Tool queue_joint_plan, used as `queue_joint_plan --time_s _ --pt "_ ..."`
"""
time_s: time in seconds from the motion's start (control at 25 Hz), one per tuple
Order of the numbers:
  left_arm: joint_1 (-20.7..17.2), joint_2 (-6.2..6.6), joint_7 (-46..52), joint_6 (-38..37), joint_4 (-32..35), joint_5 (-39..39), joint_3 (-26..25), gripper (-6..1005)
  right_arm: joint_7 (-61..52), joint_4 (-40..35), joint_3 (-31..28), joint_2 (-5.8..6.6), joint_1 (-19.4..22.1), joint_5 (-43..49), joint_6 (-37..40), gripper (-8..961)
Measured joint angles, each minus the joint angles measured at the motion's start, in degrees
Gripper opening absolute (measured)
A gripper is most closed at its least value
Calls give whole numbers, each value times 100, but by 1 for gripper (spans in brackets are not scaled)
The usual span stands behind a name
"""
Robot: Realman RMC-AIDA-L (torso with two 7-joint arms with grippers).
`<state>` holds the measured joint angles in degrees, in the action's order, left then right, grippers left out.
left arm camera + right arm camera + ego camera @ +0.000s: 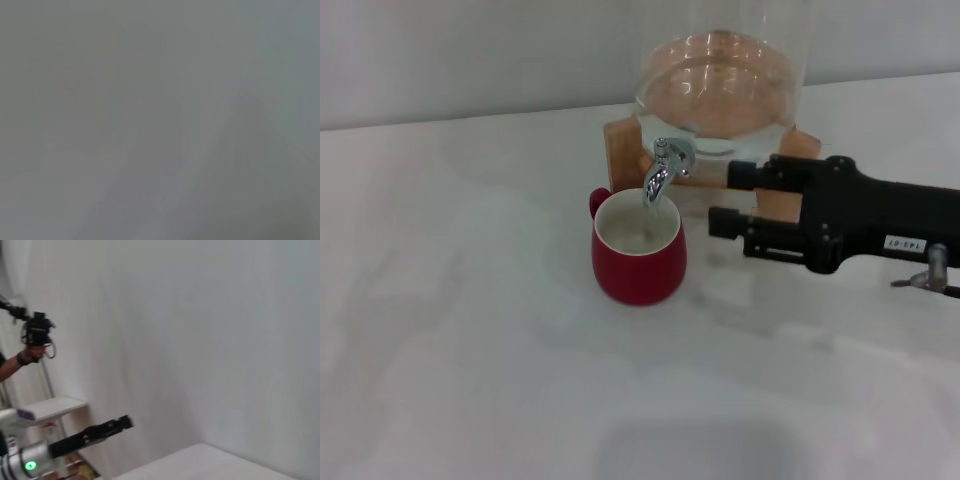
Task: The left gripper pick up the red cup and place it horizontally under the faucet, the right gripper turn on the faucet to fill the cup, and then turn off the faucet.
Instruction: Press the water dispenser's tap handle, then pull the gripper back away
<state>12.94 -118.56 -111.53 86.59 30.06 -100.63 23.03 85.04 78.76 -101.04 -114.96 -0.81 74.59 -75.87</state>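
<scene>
The red cup [638, 262] stands upright on the white table with its mouth right under the spout of the chrome faucet [663, 170]. Its handle points to the back left. My right gripper [728, 198] is open and empty; it reaches in level from the right, with its fingertips just right of the faucet and apart from it. My left gripper [107, 429] is out of the head view. It shows only in the right wrist view, far off on its white arm with a green light [30, 466], holding nothing. The left wrist view shows only grey blur.
The glass dispenser [720, 80] holds water and sits in a wooden stand [620, 148] at the table's back. The white table [470, 330] spreads in front and to the left. In the right wrist view a person's hand [31, 354] holds a black device beside a white shelf [55, 407].
</scene>
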Motion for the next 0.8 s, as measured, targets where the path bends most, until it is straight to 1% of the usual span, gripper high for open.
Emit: queue_joint_plan --time_s 0.2,0.36,0.4,0.52,0.56,0.68,0.8 --pt "21 0 0 -45 0 -11 0 725 29 -116 168 4 -254 142 -123 632" --pt "39 -14 0 -48 0 -62 0 725 44 -356 309 2 -490 227 -41 632" --pt "40 -20 0 -48 0 -98 0 725 44 -356 309 2 -490 227 -41 632" --pt "21 -29 0 -45 0 -145 0 725 100 -534 419 -1 -586 204 151 632" --pt "11 -33 0 -39 0 -155 0 725 162 -625 581 -6 -635 177 448 632" --pt "5 -34 0 -34 0 -157 0 725 192 -637 747 -8 -650 173 767 632" --pt "2 -35 -4 -38 -1 -158 0 725 216 -642 834 -12 -660 171 927 632"
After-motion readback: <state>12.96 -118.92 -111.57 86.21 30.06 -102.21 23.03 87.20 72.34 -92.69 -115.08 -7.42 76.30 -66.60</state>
